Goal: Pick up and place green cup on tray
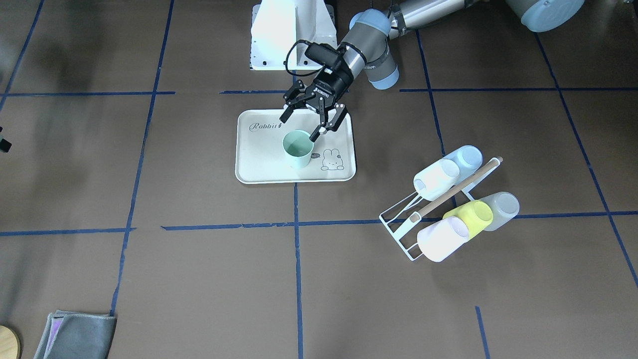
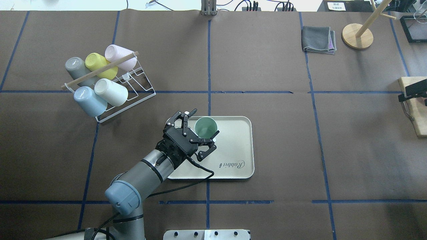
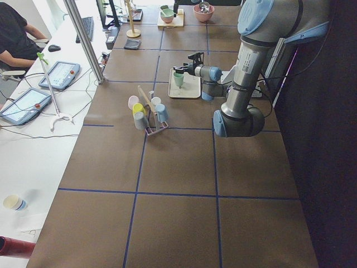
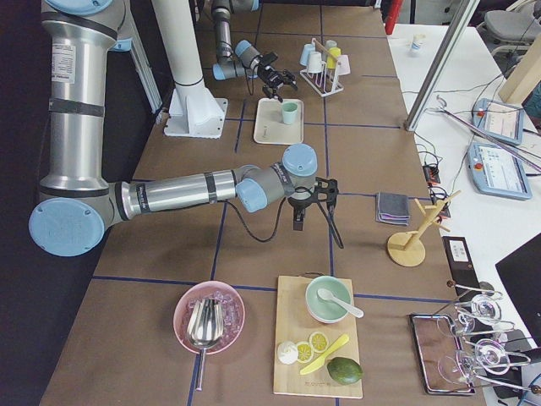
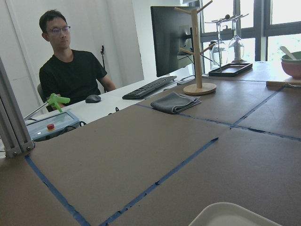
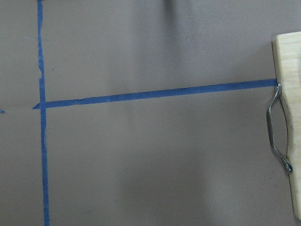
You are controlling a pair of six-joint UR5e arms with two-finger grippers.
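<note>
The green cup (image 1: 298, 148) stands upright on the cream "Rabbit" tray (image 1: 259, 169), near the tray's edge away from the robot. It also shows in the overhead view (image 2: 205, 127) on the tray (image 2: 233, 156). My left gripper (image 1: 299, 127) is open, its jaws spread on either side of the cup's rim without clamping it (image 2: 204, 125). The left wrist view shows a tray corner (image 5: 235, 214). My right gripper (image 2: 412, 91) hangs over the table's right end by a wooden board; it is open.
A white wire rack (image 2: 133, 93) with several cups, among them a yellow-green cup (image 2: 96, 63) and a pale blue cup (image 2: 88, 100), stands left of the tray. A grey cloth (image 2: 318, 40), a wooden stand (image 2: 357, 35) and a cutting board (image 6: 289, 117) lie to the right.
</note>
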